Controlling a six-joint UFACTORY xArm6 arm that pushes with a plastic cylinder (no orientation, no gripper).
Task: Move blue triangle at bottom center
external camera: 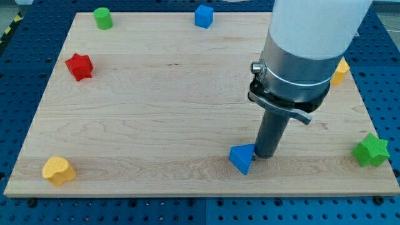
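The blue triangle (242,158) lies on the wooden board (169,106) near the view's bottom edge, a little right of centre. My tip (267,155) stands right beside it on its right side, touching or nearly touching its edge. The rod rises from there into the grey and white arm body, which hides part of the board's right side.
A blue cube-like block (204,16) sits at the top centre. A green cylinder (103,18) is at the top left, a red star (79,66) at the left, a yellow heart (58,170) at the bottom left, a green star (371,150) at the right edge, and a yellow block (340,71) partly hidden behind the arm.
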